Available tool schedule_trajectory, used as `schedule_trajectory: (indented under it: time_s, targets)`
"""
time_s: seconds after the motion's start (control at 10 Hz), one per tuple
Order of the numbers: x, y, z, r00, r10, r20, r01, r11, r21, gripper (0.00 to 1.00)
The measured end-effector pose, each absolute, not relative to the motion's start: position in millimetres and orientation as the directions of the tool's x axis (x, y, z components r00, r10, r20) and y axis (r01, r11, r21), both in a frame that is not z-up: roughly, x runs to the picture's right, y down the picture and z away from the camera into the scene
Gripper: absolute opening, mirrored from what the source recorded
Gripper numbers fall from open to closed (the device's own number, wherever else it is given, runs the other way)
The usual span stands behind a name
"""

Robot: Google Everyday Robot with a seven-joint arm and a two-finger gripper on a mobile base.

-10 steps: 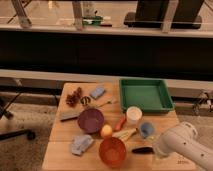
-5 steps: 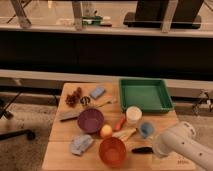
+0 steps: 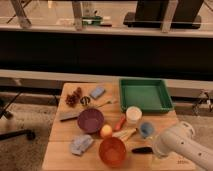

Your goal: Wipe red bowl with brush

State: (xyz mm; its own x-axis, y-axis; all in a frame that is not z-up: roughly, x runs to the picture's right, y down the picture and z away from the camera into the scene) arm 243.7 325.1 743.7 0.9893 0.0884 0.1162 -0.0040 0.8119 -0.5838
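Note:
The red bowl (image 3: 112, 151) stands upright near the table's front edge, in the middle. Just right of it the slim black brush (image 3: 142, 149) lies flat on the wooden table (image 3: 60, 145), pointing left to right. My white arm (image 3: 182, 145) comes in from the lower right. Its gripper (image 3: 154, 148) sits at the brush's right end, low over the table; whether it touches the brush is hidden by the arm. Nothing is inside the red bowl.
A purple bowl (image 3: 90, 120) stands behind the red bowl, with a yellow-orange ball (image 3: 106, 131) between and a cream oblong thing (image 3: 125, 133) right of the ball. A blue cup (image 3: 146, 129), a white cup (image 3: 133, 115) and a green tray (image 3: 145, 94) are at the right back. A blue cloth (image 3: 81, 144) lies left.

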Motion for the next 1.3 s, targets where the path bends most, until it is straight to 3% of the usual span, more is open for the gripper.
schedule_trajectory:
  time_s: [0.3, 1.0, 1.1, 1.3]
  targets:
    - [243.3, 326.3, 744.1, 0.989, 0.087, 0.117, -0.002, 0.811, -0.585, 0.76]
    - [242.7, 326.5, 743.8, 0.989, 0.084, 0.123, 0.003, 0.812, -0.583, 0.09]
    - [242.4, 326.4, 743.6, 0.989, 0.084, 0.124, 0.004, 0.813, -0.582, 0.02]
    - [242.5, 325.5, 742.9, 0.989, 0.082, 0.124, 0.005, 0.814, -0.581, 0.00]
